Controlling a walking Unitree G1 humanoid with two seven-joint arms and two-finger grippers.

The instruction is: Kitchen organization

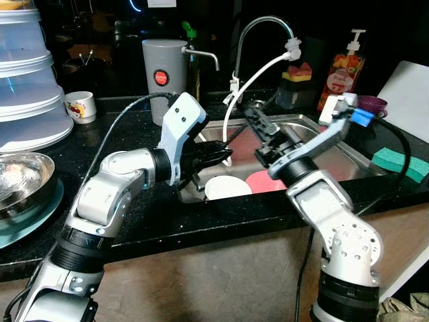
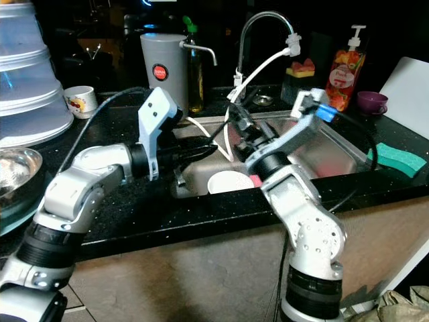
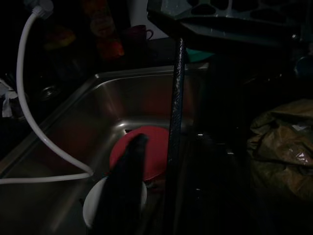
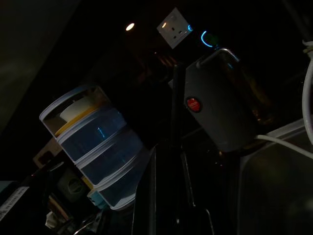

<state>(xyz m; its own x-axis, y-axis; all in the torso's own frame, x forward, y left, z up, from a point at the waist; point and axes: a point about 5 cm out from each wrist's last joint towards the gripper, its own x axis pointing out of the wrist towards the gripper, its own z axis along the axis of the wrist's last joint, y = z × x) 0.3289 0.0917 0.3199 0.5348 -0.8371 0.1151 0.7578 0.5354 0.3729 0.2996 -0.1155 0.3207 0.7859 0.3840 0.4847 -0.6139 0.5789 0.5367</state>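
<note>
A white dish (image 1: pixel 228 188) and a red plate (image 1: pixel 265 181) lie in the steel sink (image 1: pixel 348 161). My left gripper (image 1: pixel 213 164) reaches over the sink's left rim, closed on a thin black stick, and hangs well above the white dish. The left wrist view looks down one black finger (image 3: pixel 127 186) at the red plate (image 3: pixel 156 147) and the white dish (image 3: pixel 90 208). My right gripper (image 1: pixel 258 121) is raised over the middle of the sink and points back left, toward the faucet (image 1: pixel 258 30) and its white hose (image 1: pixel 251 84).
On the black counter, stacked plastic containers (image 1: pixel 27 80), a metal bowl (image 1: pixel 23 178) and a white mug (image 1: pixel 80 106) stand left. A grey dispenser (image 1: pixel 164 77) stands behind the sink. A soap bottle (image 1: pixel 342 74), purple cup (image 1: pixel 371 105) and green sponge (image 1: pixel 399 163) are right.
</note>
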